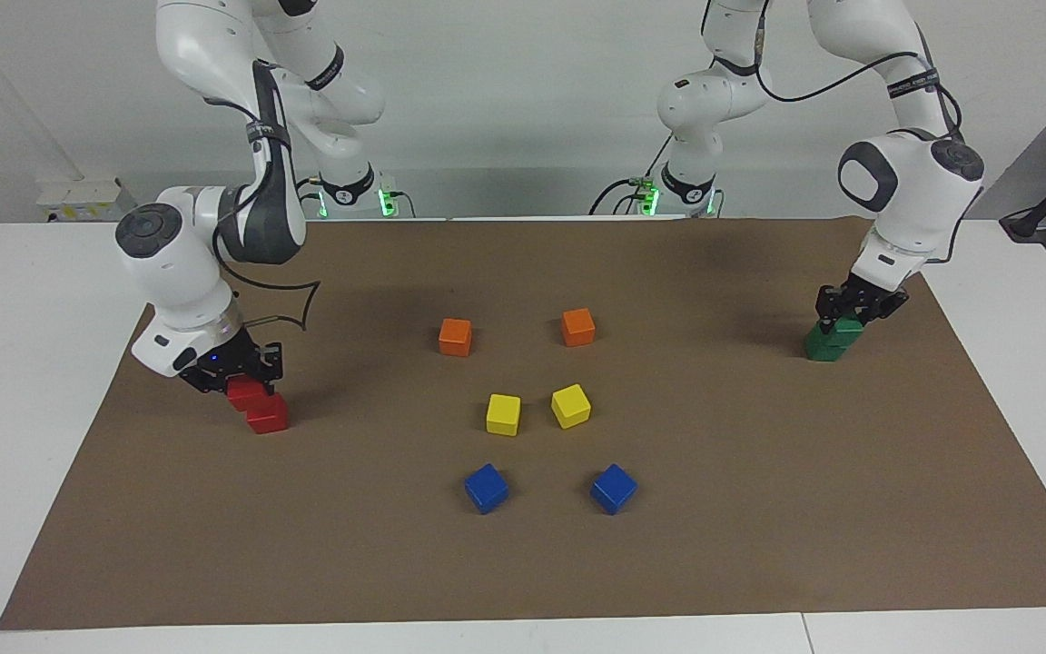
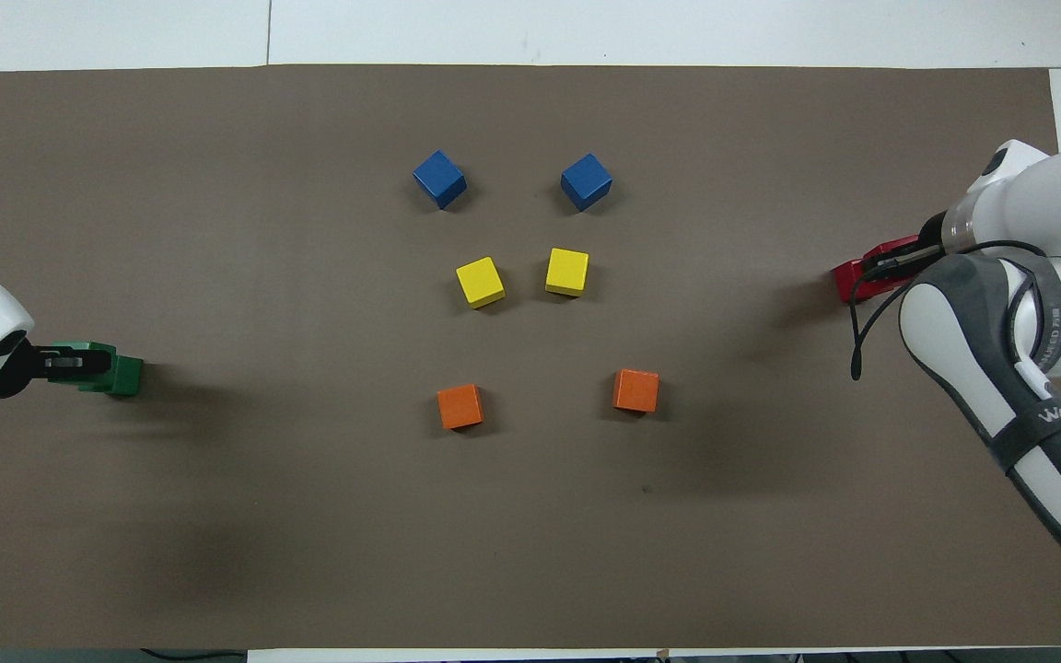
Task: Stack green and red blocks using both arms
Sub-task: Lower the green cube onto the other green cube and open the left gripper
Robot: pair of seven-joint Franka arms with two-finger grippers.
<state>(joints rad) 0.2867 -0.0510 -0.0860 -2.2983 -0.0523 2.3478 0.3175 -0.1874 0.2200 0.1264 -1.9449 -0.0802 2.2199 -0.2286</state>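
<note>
At the right arm's end of the mat, my right gripper (image 1: 246, 385) (image 2: 891, 261) is shut on a red block (image 1: 240, 394) (image 2: 888, 249). That block sits slantwise over a second red block (image 1: 269, 414) (image 2: 848, 282) lying on the mat, and I cannot tell if the two touch. At the left arm's end, my left gripper (image 1: 843, 320) (image 2: 77, 362) is shut on a dark-green block (image 1: 844, 328) (image 2: 88, 351). It is on top of another green block (image 1: 823, 346) (image 2: 126, 376), shifted a little to one side.
Between the two arms, on the brown mat (image 1: 759, 509), lie two orange cubes (image 1: 455, 336) (image 1: 578, 327), two yellow cubes (image 1: 503, 414) (image 1: 570, 405) and two blue cubes (image 1: 486, 488) (image 1: 613, 489). White table shows around the mat.
</note>
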